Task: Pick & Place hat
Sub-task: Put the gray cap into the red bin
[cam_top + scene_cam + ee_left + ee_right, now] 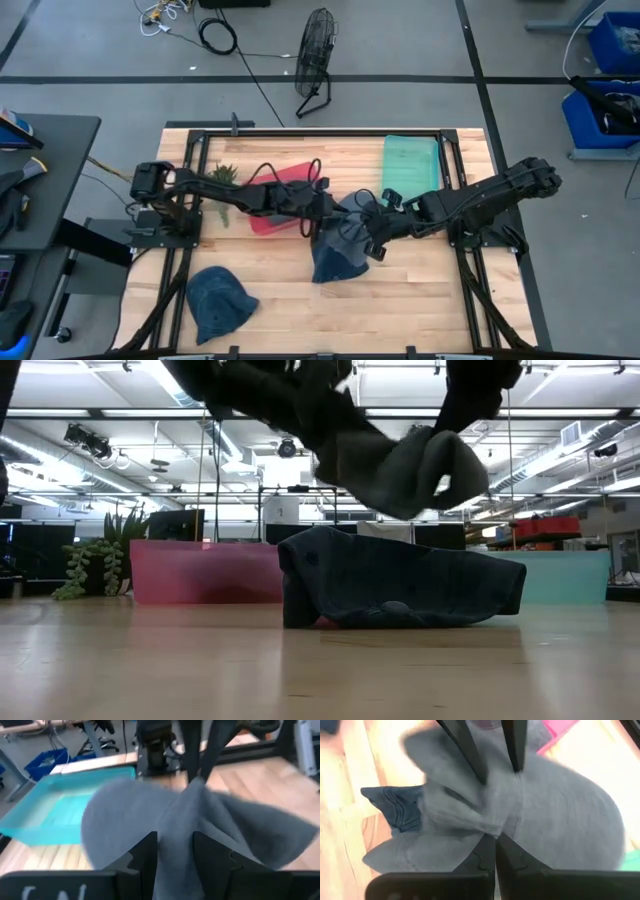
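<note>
A grey cloth hat (352, 222) hangs in the air over the table's middle, held by my right gripper alone; in the low view the grey hat (400, 470) is clear of the wood. My left gripper (330, 215) comes at it from the table's left, my right gripper (372, 240) from the right. Only the right is shut on it. Below it, a dark denim hat (335, 265) lies crumpled on the table (400, 585). My left gripper (175, 855) has a bunched fold of the grey hat (175, 827) between its two part-open fingers (147, 857), not yet closed on it; cloth fills the gap. The hat is lifted clear and spreads out beyond the fingers. My right gripper (495, 847) is shut on a gathered fold of the grey hat (492, 827), on the side opposite the left gripper's fingers (467, 750). The cloth bunches at the fingertips, and the hat is lifted clear of the table.
A pink tray (285, 200) lies under the left arm and a teal tray (410, 165) toward the far right. A second denim hat (220, 300) lies near the near-left corner. A small plant (222, 175) stands far left. Bare wood shows at near right.
</note>
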Motion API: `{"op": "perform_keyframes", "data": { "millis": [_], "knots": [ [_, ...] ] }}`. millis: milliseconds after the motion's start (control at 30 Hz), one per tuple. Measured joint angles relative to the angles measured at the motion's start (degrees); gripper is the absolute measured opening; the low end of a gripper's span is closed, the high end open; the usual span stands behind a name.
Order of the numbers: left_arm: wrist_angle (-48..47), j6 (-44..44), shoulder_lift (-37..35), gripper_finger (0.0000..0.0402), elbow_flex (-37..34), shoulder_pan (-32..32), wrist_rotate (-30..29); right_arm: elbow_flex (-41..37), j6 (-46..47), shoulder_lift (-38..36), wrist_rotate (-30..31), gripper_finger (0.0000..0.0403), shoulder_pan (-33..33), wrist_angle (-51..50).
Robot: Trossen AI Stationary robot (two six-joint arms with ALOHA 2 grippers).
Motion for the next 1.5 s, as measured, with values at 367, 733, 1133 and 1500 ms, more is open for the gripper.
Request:
{"op": "perform_keyframes", "data": {
  "millis": [367,733,1133,1500],
  "knots": [
    [1.26,1.67,1.58,0.0104,0.02,0.04,-0.18,0.0,-0.58,0.02,-0.1,0.0,0.02,-0.04],
    [1.27,3.62,1.44,0.0006,0.02,1.02,-0.17,-0.02,-3.11,0.02,2.45,0.0006,0.02,0.21],
    [-20.84,16.28,-13.07,0.0004,0.02,5.27,-3.43,0.0,4.67,0.02,4.87,0.0136,0.0,-4.32],
    [-50.28,44.28,-29.44,0.0004,0.04,13.97,-6.81,0.0,4.91,0.02,6.49,0.0193,0.0,-7.15]
  ]
}}
